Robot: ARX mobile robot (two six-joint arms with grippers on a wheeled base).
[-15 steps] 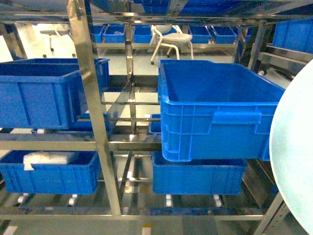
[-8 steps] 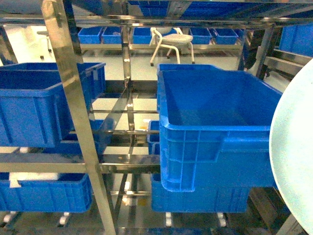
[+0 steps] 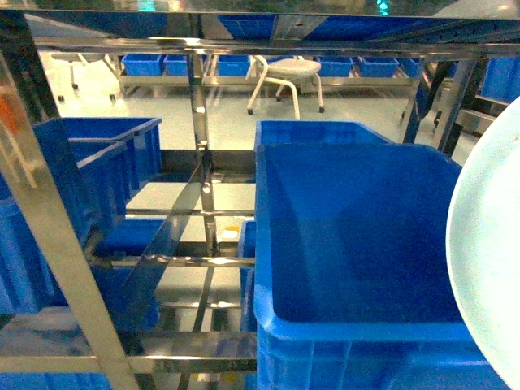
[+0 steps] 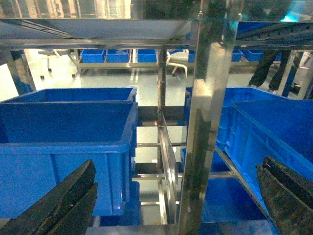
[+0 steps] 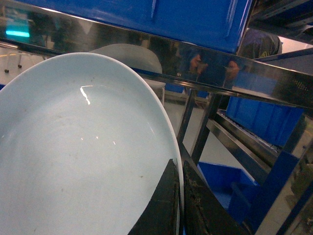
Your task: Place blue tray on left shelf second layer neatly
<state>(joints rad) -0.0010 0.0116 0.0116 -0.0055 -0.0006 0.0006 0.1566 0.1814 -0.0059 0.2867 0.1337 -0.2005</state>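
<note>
- R gripper [image 5: 178,196]: pinched on rim of the blue tray [image 5: 83,161]; the two dark fingers straddle the rim edge w/ barely any gap, tray dish-face toward wrist cam. Tray held on edge, near upright, at far R of head view [image 3: 487,268].
- L gripper [image 4: 176,196]: spread wide, nothing between the fingers [image 4: 63,200]. A steel post [image 4: 205,117] stands straight ahead of it, in the gap.
- Progress (judgement): pick-up done, carry underway. Placement not begun; tray is off the rack, touching no rail. Left: bring tray over to L bay, level it, slide onto the left shelf second layer [image 3: 175,262], square it up, release.
- Just above R gripper: mirror-steel rail [image 5: 195,61] crosses close over tray's top rim, w/ a blue crate [image 5: 161,17] sitting on it. Little headroom; lifting the tray risks a knock, I judge.
- Beside R gripper, to its L in head view: big open blue crate [image 3: 357,244] fills the R bay, its wall near the tray rim. No room for the tray there.
- Further L of R gripper: centre posts and cross rails, then L bay w/ blue crates [image 3: 97,162]. L wrist view shows a crate [image 4: 68,142] filling that bay ahead of L gripper. Bare rails visible only in the gap between crates; can't tell if it takes the tray flat.
- Near slanted post [image 3: 57,244] cuts across the L-bay approach; the tray must clear it.
- Far beyond rack: open floor, white stool [image 3: 284,77].
</note>
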